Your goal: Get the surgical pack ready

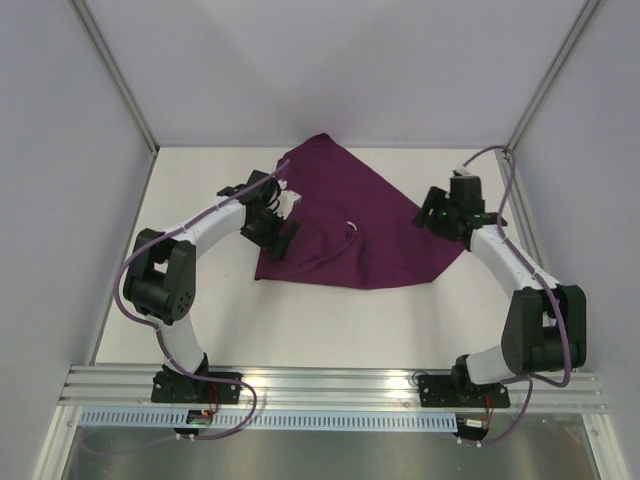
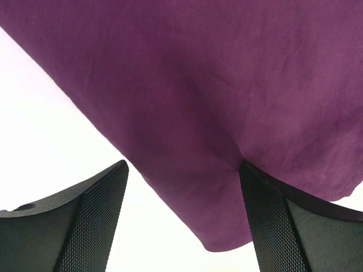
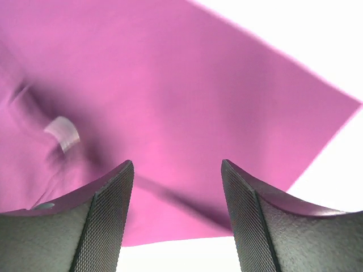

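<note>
Arm bases (image 1: 200, 385) bolted to the metal rail (image 1: 330, 385) at the bottom of the top view. Purple cloth (image 1: 350, 235) lies on the white table (image 1: 330, 320), far-centre, rumpled, rough triangle with one tip toward the back wall. Left gripper (image 1: 283, 222) over the cloth's left edge, right gripper (image 1: 432, 213) at its right corner. Finger spacing is hard to read from up here. Small pale loop-like mark (image 1: 350, 225) mid-cloth, too small to identify.

Left wrist view: left gripper (image 2: 181, 226) has its black mesh-textured fingers (image 2: 96, 215) set wide. Cloth (image 2: 198, 85) fills the upper frame, a lower corner dropping into the gap between them. The finger on the right of the frame meets a crease in the fabric at its tip; the other is over bare table (image 2: 45, 141). Nothing pinched.

Right wrist view: right gripper (image 3: 177, 218) fingers (image 3: 102, 221) also spread wide, gap empty. Cloth (image 3: 198, 102) lies below and beyond them, its straight edge running diagonally to a corner at right, white table (image 3: 317, 45) past it. Small pale shiny item (image 3: 62, 135) on the cloth at left, blurred, cannot tell what.
</note>
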Controlling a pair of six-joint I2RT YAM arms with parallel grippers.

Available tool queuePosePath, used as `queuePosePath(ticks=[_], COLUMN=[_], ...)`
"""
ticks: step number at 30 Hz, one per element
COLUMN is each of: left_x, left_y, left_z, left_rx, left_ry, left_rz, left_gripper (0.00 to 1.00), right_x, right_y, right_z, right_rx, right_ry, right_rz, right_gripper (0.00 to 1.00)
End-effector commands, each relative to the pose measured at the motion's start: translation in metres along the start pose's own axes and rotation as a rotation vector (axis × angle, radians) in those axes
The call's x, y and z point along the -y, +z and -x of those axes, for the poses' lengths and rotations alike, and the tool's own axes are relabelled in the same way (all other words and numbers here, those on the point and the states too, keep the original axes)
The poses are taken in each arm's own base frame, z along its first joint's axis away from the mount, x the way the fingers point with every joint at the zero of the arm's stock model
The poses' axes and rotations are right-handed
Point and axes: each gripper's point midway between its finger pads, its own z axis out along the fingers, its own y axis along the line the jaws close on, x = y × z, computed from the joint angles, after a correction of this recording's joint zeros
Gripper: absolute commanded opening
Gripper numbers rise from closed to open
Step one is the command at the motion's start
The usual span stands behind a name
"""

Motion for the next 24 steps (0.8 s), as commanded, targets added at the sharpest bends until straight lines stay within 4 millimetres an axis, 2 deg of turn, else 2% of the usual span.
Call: queuePosePath(ticks=[1,4,7,9,15,17,19,21,22,24], left_x=[0.007,0.010,0.012,0.013,0.017,0.018,0.017,0.017,0.017,0.019], left_y=[-0.002,-0.002,-0.001,0.000,0.001,-0.001,-0.001,0.000,0.000,0.001], left_z=[0.010,0.010,0.008,0.007,0.006,0.007,0.007,0.006,0.006,0.003], left_rx=[0.051,0.053,0.051,0.047,0.046,0.053,0.053,0.048,0.046,0.042], left_ry=[0.033,0.033,0.032,0.027,0.017,0.021,0.022,0.022,0.023,0.024], left_rz=[-0.009,-0.027,-0.032,-0.038,-0.058,-0.059,-0.058,-0.058,-0.059,-0.067], left_gripper=[0.88,0.88,0.88,0.88,0.88,0.88,0.88,0.88,0.88,0.87], right_x=[0.100,0.136,0.150,0.151,0.137,0.129,0.127,0.126,0.125,0.124], right_y=[-0.009,-0.005,0.008,0.021,0.051,0.056,0.059,0.061,0.059,0.056], right_z=[-0.005,-0.021,-0.035,-0.047,-0.075,-0.077,-0.078,-0.074,-0.070,-0.063], right_rx=[-0.007,-0.048,-0.086,-0.123,-0.200,-0.203,-0.207,-0.192,-0.178,-0.153], right_ry=[0.144,0.232,0.256,0.274,0.378,0.407,0.421,0.434,0.435,0.435], right_rz=[-0.225,-0.271,-0.292,-0.280,-0.159,-0.109,-0.095,-0.090,-0.086,-0.084], right_gripper=[0.66,0.65,0.64,0.62,0.54,0.46,0.33,0.25,0.15,0.06])
